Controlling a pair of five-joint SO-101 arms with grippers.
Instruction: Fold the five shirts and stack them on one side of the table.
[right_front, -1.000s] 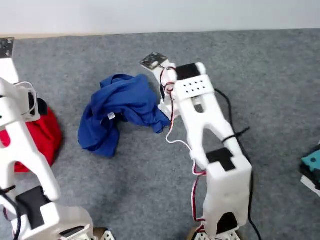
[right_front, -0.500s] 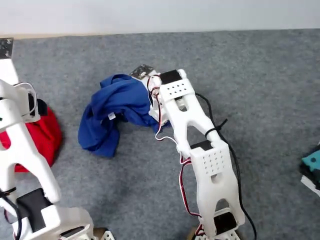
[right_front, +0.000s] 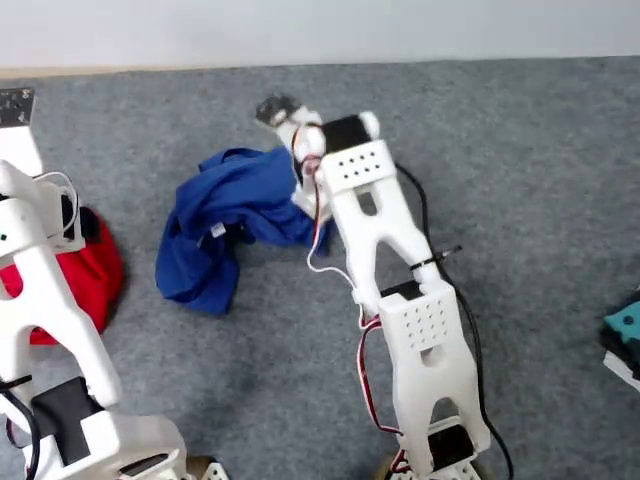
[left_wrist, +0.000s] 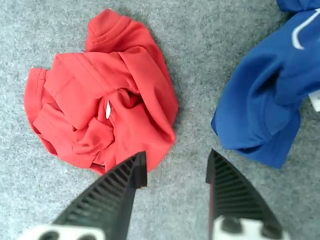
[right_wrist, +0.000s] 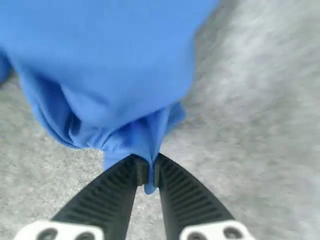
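A crumpled blue shirt (right_front: 232, 222) lies on the grey table left of centre; it also fills much of the right wrist view as blue cloth (right_wrist: 105, 65). My right gripper (right_wrist: 146, 176) is shut on a fold at the shirt's right edge, under the arm's white wrist (right_front: 345, 165). A crumpled red shirt (left_wrist: 107, 112) lies at the table's left, partly hidden by the left arm in the high view (right_front: 85, 265). My left gripper (left_wrist: 172, 170) hangs open above the carpet between the red shirt and the blue shirt's lower end (left_wrist: 265, 110).
The grey carpeted table (right_front: 520, 180) spreads out to the right and back. A teal item (right_front: 622, 325) sits at the right edge. A pale wall runs along the far side. The left arm's white links (right_front: 45, 300) stand over the left front.
The right arm swung left onto the blue shirt's edge, then pinched the cloth. The left arm kept still.
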